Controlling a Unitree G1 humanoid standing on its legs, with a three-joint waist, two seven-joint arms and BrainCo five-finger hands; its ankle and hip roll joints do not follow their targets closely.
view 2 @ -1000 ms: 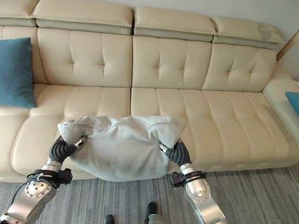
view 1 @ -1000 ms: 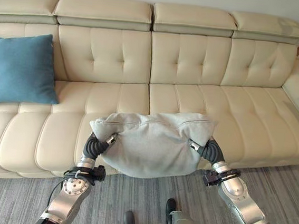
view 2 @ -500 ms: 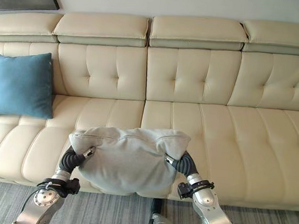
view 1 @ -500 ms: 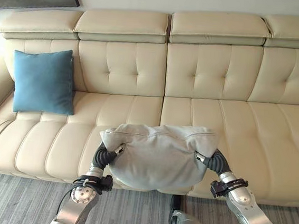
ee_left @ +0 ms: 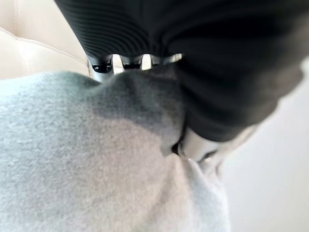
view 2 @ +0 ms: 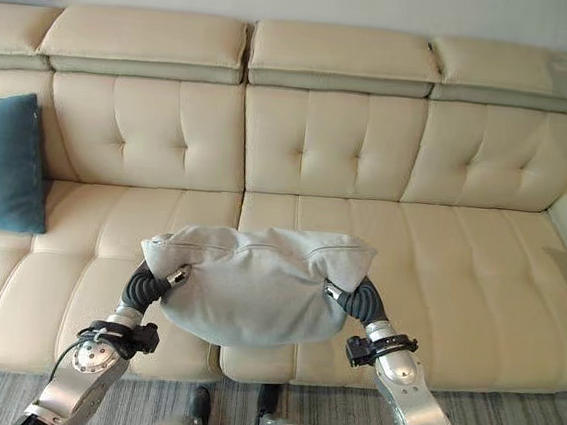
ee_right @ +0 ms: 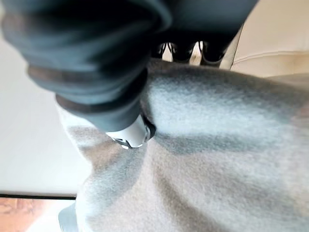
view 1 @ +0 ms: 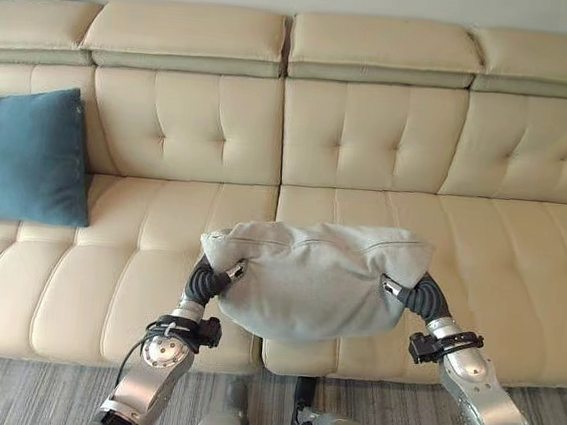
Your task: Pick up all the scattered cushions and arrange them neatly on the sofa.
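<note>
A long cream tufted leather sofa (view 1: 371, 141) spans the far side, its seat bare to the right. A soft grey fabric cushion (view 1: 312, 281) hangs over the seat's near edge, pinched at its ends by the left hand (view 1: 219, 275) and right hand (view 1: 403, 292). A blue cushion (view 1: 23, 157) leans upright far left.

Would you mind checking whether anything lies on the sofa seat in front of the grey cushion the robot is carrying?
Nothing visible does. The grey cushion is held between the left hand and right hand over the bare cream sofa; the blue cushion leans well off to the left.
</note>
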